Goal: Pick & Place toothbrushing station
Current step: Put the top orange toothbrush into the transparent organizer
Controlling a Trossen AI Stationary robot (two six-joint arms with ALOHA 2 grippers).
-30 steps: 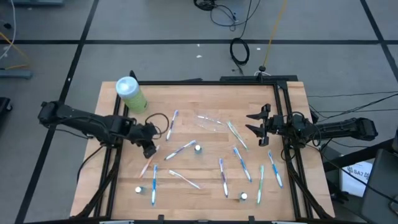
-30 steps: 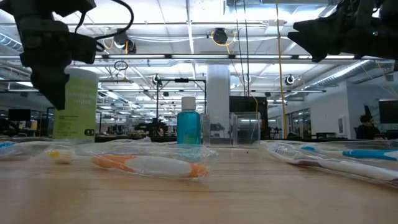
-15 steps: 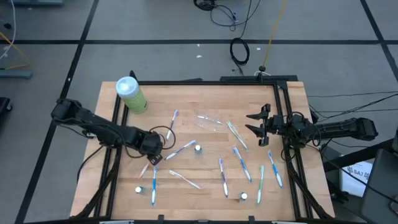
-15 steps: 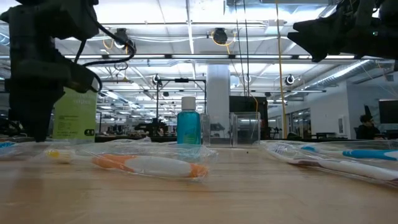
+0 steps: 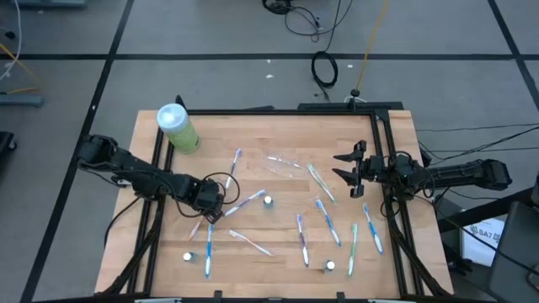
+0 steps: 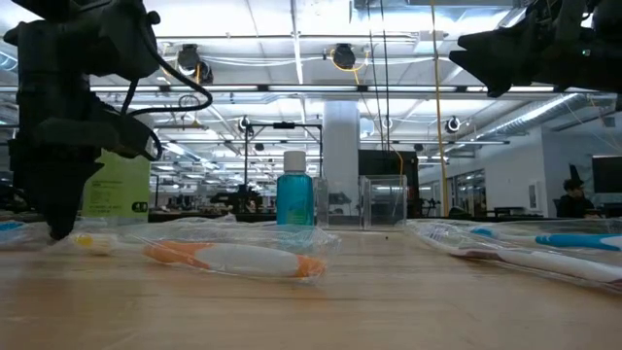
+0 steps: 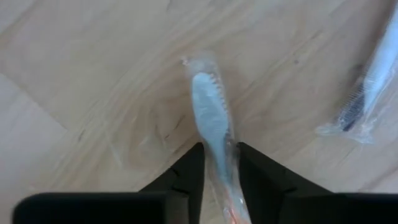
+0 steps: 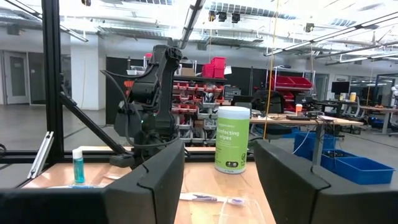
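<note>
The left gripper (image 5: pixel 210 212) is lowered to the wooden table (image 5: pixel 278 126) in its left-centre region, with the left arm reaching in from the left edge. In the left wrist view, its two dark fingers (image 7: pixel 186 174) sit on either side of a clear-wrapped toothbrush (image 7: pixel 214 127), the one with a pale handle; the handle passes between the fingers, and the gaps are narrow. Whether the fingers press the wrapper or only flank it cannot be told. The bristle end of this toothbrush lies on the wood ahead of the fingertips. In the low view, the same gripper stands down at table level on the left, just beside the wrapped orange and white toothbrush (image 6: pixel 233 260) in the foreground. The remaining toothbrushes (image 5: pixel 324 220) are scattered flat over the table centre and right half, well apart from one another, with small white-capped tubes (image 5: pixel 268 201) among them. A light-green bottle (image 5: pixel 177 128) with a white cap stands upright at the far left corner. The right gripper (image 5: pixel 347 166) is raised above the right edge of the table, its fingers spread apart with nothing between them; the right wrist view confirms a wide gap between the fingers (image 8: pixel 155 180).
</note>
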